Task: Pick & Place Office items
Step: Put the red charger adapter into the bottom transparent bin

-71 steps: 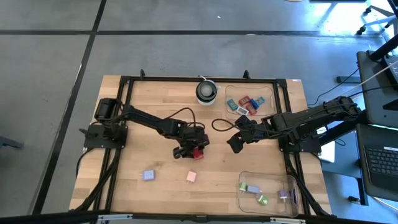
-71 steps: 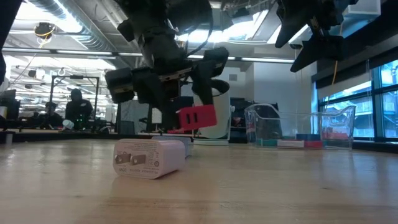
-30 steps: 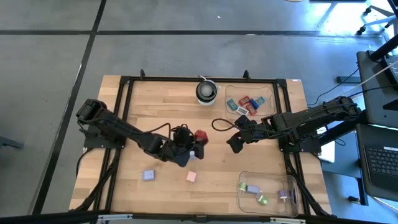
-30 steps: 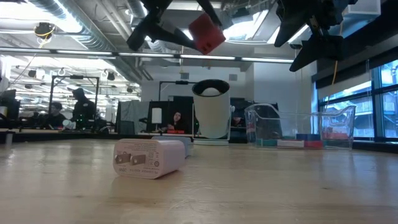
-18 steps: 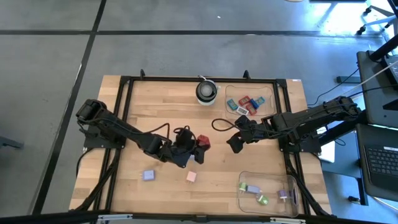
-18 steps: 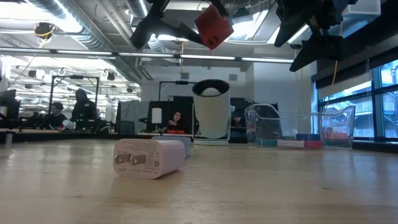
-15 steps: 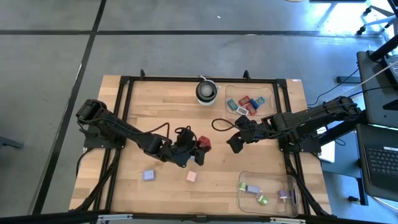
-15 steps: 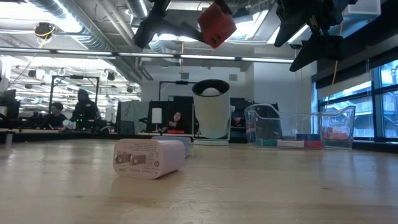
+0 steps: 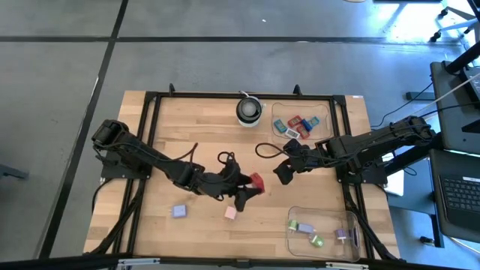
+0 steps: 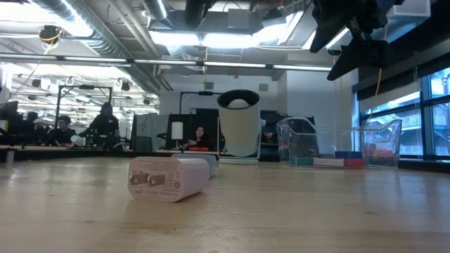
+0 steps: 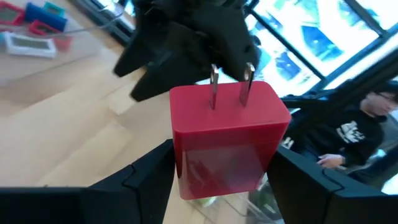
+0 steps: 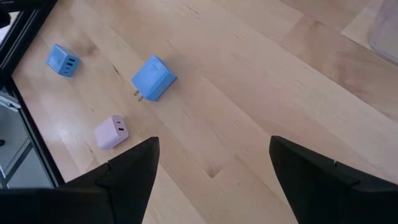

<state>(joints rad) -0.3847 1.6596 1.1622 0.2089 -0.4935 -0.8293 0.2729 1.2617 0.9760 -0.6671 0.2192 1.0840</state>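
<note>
Wooden worktop (image 9: 195, 127), open-plan office behind. Left claw (image 9: 250, 187) mid-worktop, raised, clenched on red plug adapter (image 11: 227, 138), prongs outward. Right claw (image 9: 282, 172) near, released, empty. Risk: adapter slips from shallow side grip, or arms collide.
</note>
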